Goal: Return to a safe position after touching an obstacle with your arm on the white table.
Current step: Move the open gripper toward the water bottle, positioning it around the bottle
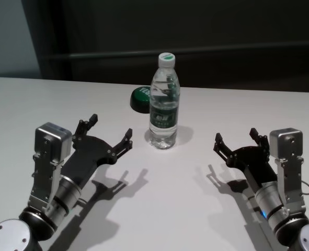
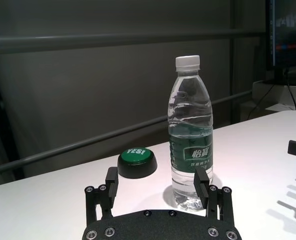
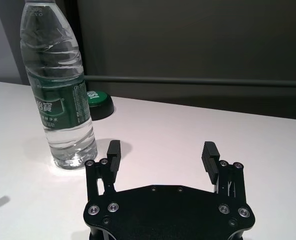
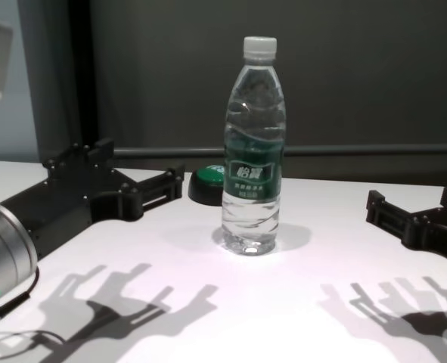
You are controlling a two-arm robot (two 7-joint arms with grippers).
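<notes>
The obstacle, a clear water bottle [image 1: 163, 104] with a white cap and dark green label, stands upright at the middle of the white table [image 1: 159, 204]. It also shows in the left wrist view [image 2: 190, 135], the right wrist view [image 3: 60, 90] and the chest view [image 4: 252, 151]. My left gripper [image 1: 110, 133] is open and empty, held above the table to the left of the bottle and apart from it. My right gripper [image 1: 237, 141] is open and empty, to the right of the bottle and farther off.
A low black dome button with a green top [image 1: 141, 98] sits just behind the bottle on its left. The table's far edge [image 1: 248, 89] meets a dark wall with a horizontal rail.
</notes>
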